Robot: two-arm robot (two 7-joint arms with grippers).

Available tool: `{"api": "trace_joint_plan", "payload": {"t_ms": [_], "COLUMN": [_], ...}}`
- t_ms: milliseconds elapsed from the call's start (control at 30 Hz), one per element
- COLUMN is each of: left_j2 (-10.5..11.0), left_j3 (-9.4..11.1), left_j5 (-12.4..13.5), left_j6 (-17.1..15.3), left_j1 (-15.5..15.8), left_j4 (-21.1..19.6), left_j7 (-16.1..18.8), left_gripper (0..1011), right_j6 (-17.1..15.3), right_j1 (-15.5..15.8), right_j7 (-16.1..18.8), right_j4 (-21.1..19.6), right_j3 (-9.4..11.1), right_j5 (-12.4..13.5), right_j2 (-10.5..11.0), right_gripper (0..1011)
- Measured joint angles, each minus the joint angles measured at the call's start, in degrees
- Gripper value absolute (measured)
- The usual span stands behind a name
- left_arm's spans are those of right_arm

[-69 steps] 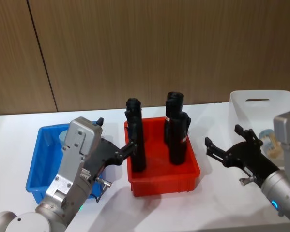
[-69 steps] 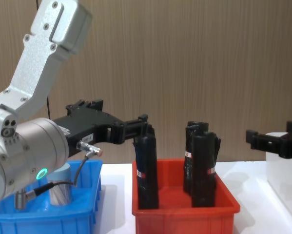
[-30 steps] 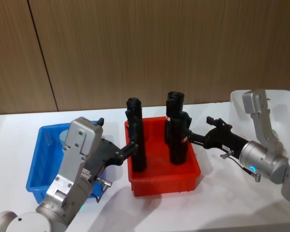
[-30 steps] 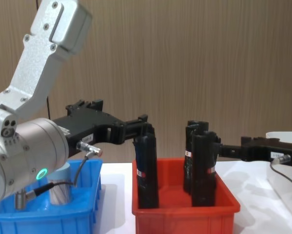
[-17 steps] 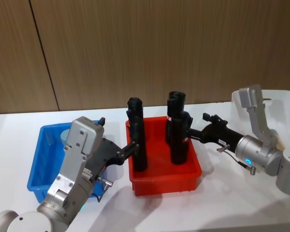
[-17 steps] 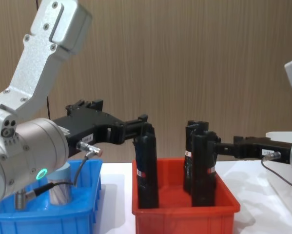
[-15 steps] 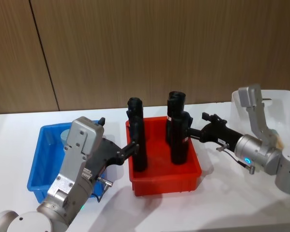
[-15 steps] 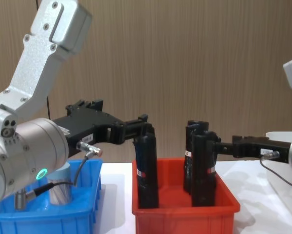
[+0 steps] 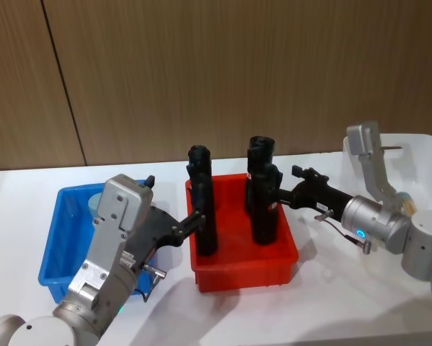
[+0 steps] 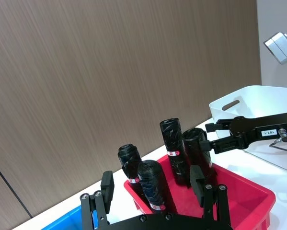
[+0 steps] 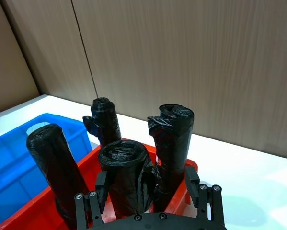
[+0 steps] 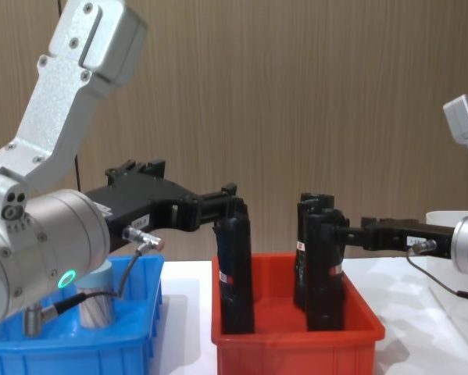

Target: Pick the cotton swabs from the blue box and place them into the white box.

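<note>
Cotton swabs (image 12: 98, 306): one jar with a pale blue lid sits in the blue box (image 9: 60, 245) on the left of the counter (image 9: 331, 303). Left claw (image 9: 195, 220) has its prongs spread, right by the near-left black roll (image 9: 203, 202) in the red bin (image 9: 242, 264). Right claw (image 9: 288, 193) reaches in from the right, prongs parted wide, just beside the near-right black roll (image 9: 265, 209), not gripping anything. White box (image 9: 417, 162) stands at the far right of the counter, behind the right arm.
</note>
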State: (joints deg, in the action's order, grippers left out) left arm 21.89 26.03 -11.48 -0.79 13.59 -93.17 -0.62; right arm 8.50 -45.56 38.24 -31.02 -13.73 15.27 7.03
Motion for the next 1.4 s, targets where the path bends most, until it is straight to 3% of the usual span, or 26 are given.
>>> {"api": "trace_joint_plan", "payload": {"t_ms": [800, 1067, 1233, 1400], "left_j2": [0.00, 0.00, 0.00, 0.00], "left_j3": [0.00, 0.00, 0.00, 0.00], "left_j5": [0.00, 0.00, 0.00, 0.00], "left_j6": [0.00, 0.00, 0.00, 0.00], "left_j1": [0.00, 0.00, 0.00, 0.00], "left_j4": [0.00, 0.00, 0.00, 0.00], "left_j7": [0.00, 0.00, 0.00, 0.00], "left_gripper": [1004, 1004, 1004, 1004], "right_j6": [3.40, 4.57, 5.38, 6.41], "right_j1": [-5.09, -6.46, -7.30, -8.28], "right_j7": [9.14, 10.24, 10.42, 10.44], "right_j4": [8.92, 11.50, 13.10, 15.03], "right_j3": [-1.38, -2.02, -2.24, -2.36], "right_j5": [0.38, 0.22, 0.20, 0.20], "right_j2": [-1.56, -2.18, -2.54, -2.94], "right_gripper": [979, 793, 623, 570]}}
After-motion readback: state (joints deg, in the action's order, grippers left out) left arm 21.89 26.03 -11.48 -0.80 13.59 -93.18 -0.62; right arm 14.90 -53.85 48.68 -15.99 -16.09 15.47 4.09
